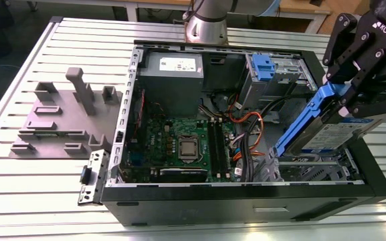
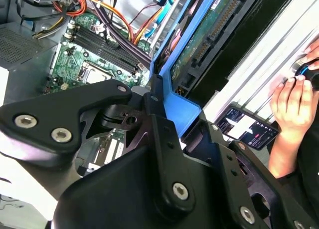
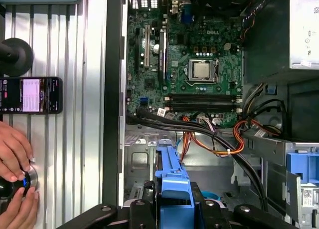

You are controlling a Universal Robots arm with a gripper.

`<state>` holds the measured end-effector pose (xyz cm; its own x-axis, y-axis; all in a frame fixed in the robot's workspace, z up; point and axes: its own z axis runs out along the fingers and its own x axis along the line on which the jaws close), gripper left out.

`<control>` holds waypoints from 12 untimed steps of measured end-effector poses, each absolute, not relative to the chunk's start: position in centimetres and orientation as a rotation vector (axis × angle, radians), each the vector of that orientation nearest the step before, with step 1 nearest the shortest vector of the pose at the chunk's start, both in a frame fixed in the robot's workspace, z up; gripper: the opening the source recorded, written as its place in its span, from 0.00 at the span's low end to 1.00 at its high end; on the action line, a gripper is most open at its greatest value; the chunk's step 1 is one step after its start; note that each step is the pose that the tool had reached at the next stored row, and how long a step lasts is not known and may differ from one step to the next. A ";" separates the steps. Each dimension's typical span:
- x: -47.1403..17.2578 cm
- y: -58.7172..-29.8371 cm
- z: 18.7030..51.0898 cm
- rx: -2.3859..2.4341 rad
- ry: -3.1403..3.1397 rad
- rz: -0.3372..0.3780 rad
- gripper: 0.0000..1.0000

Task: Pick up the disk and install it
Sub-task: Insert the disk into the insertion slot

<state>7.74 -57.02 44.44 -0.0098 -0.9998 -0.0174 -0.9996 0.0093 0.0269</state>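
Note:
The disk [image 1: 332, 136], a silver-grey drive with blue side rails, hangs tilted over the lower drive bay [image 1: 313, 168] at the exterior view's right end of the open computer case [image 1: 247, 193]. My gripper [image 1: 346, 100] is shut on its upper end, and its lower end dips toward the bay. In the second wrist view the disk [image 2: 207, 37] shows its green circuit-board underside and a blue rail, with the black gripper fingers [image 2: 159, 134] clamped on the blue end. In the first wrist view the disk's blue tab [image 3: 172, 179] sticks out above the metal bay floor.
A second blue caddy [image 1: 263, 68] sits in the upper bay beside the grey power-supply box [image 1: 173, 68]. Cables [image 1: 247, 135] cross beside the motherboard [image 1: 179, 145]. A grey fixture [image 1: 66, 118] lies on the slatted table. A person's hands [image 3: 12, 159] and a phone [image 3: 32, 95] lie outside the case.

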 end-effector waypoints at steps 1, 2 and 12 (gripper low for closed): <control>7.8 -57.0 44.4 2.204 -2.229 -0.049 0.36; 7.8 -57.0 44.3 2.203 -2.230 -0.049 0.36; 7.9 -57.0 43.5 2.196 -2.237 -0.049 0.36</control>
